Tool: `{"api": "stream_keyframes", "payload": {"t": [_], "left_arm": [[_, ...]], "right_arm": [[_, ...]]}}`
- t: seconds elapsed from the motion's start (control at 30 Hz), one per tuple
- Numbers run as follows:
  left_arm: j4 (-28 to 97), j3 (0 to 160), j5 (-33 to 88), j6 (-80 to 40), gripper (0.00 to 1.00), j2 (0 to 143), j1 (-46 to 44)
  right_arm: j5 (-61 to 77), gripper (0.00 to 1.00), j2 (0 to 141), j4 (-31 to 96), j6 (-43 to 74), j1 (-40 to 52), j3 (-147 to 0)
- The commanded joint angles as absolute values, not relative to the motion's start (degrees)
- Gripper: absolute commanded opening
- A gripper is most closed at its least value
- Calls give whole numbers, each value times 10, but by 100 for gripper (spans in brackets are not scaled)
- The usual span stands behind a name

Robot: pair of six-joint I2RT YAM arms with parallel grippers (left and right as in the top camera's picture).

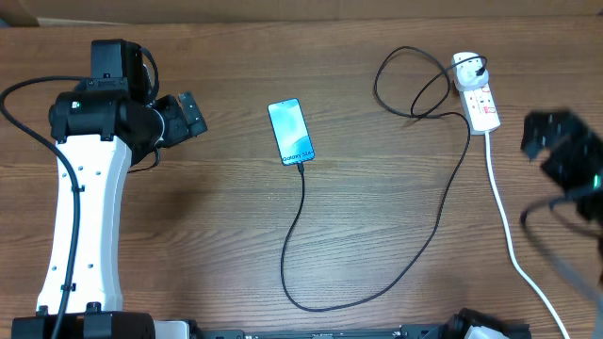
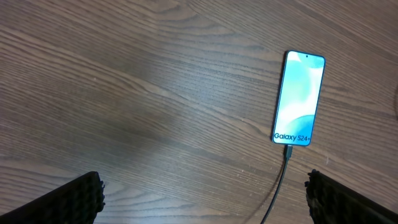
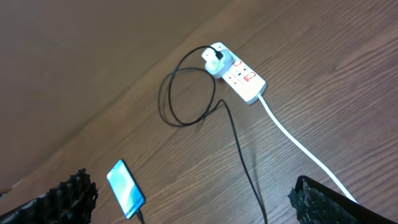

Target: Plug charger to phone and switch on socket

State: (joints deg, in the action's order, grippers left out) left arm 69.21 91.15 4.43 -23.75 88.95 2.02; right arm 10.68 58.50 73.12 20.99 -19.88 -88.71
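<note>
**A:** Looking down from above, how far along did the job seem?

**B:** The charger (image 1: 302, 200) ran from the plug in the socket (image 1: 477, 94), at the upper right of the frame, looped across the table (image 1: 188, 245) and met the bottom edge of the phone (image 1: 290, 132), which lay screen-up mid-frame. Plugging in looked done, so I judged the switch was what remained.

**A:** Was it on?

**B:** I couldn't tell, as the red marks didn't make it clear in any view.

**A:** And the pincers?

**B:** The left gripper (image 1: 191, 115) and the blurred right gripper (image 1: 551, 141) both stood wide open, holding nothing, well apart from phone and socket.

**A:** Did the wrist views add anything?

**B:** The left one showed the connector (image 2: 288, 151) touching the phone's bottom edge, though not how deep it sat. The right one showed the strip's red marks and white cord (image 3: 298, 143), which the left missed.
</note>
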Motion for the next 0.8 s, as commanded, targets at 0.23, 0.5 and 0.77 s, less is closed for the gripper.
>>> {"api": "stream_keyframes", "payload": {"t": [0.23,0.5,0.77], "left_arm": [[692,912,40,-227,100,892,22],[692,912,40,-227,100,892,22],[692,912,40,-227,100,892,22]], "right_arm": [[170,100,475,804,213,-200,-806],[173,100,476,863,213,-200,-806],[172,100,476,863,212,-200,-806]]}}
